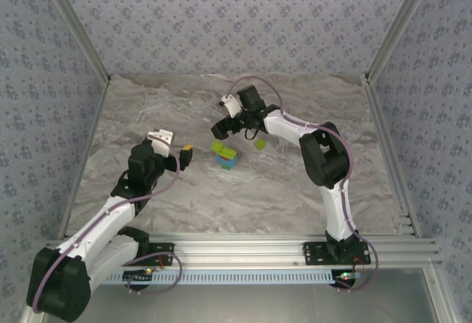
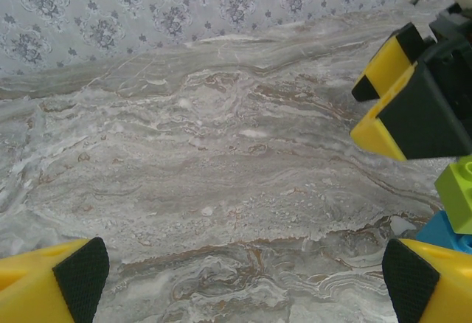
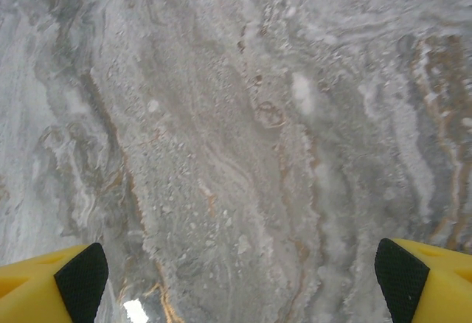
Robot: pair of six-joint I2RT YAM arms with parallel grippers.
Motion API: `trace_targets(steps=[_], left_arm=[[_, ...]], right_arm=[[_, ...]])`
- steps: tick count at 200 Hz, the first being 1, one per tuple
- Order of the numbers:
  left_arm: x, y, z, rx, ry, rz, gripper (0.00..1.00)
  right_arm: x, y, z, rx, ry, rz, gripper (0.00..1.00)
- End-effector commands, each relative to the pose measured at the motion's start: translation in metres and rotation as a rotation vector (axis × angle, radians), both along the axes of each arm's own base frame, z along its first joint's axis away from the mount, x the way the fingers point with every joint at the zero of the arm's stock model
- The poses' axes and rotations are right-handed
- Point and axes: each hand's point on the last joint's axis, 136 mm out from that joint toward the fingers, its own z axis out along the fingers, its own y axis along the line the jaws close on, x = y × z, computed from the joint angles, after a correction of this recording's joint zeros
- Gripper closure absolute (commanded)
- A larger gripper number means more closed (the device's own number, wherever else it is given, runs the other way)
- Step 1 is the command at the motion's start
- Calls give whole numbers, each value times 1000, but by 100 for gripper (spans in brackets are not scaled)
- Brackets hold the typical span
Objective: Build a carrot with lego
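While both claws stand wide apart and empty, I see the carrot (image 1: 225, 155) near mid-tabletop (image 1: 295, 190). The left claw (image 1: 186, 153) is at its 9 o'clock, the right claw (image 1: 220, 129) at 12, and a loose lime brick (image 1: 259, 144) at 2. I judge the stack light, rigid, slick and easily toppled; I'd pinch its flat sides low down.

The table (image 1: 295, 190) is veined in grey and brown. The walls (image 1: 221, 13) are patterned with blue-grey flowers. The carrot (image 1: 225, 155) is coloured lime-green over light blue. The fingers (image 2: 29, 282) are coloured yellow.
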Motion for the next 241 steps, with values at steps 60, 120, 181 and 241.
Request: trace_targets(steps=[60,120,181,241], left_arm=[[-6,-23,5,-46,-13,-139,2],[-5,-25,3,-51,-4,-143,2],[-3,-25,0,-48,6,-140,3],[-2,-26,-1,-45,13,-142,2]], right_arm=[[14,-110,7,-144,-83,-296,2],[-29,-151,-46,-152,20,-313,1],[-43,-148,-60,-133,-20,-304,3],[-55,-146,-93,-171,-2,-289,16]])
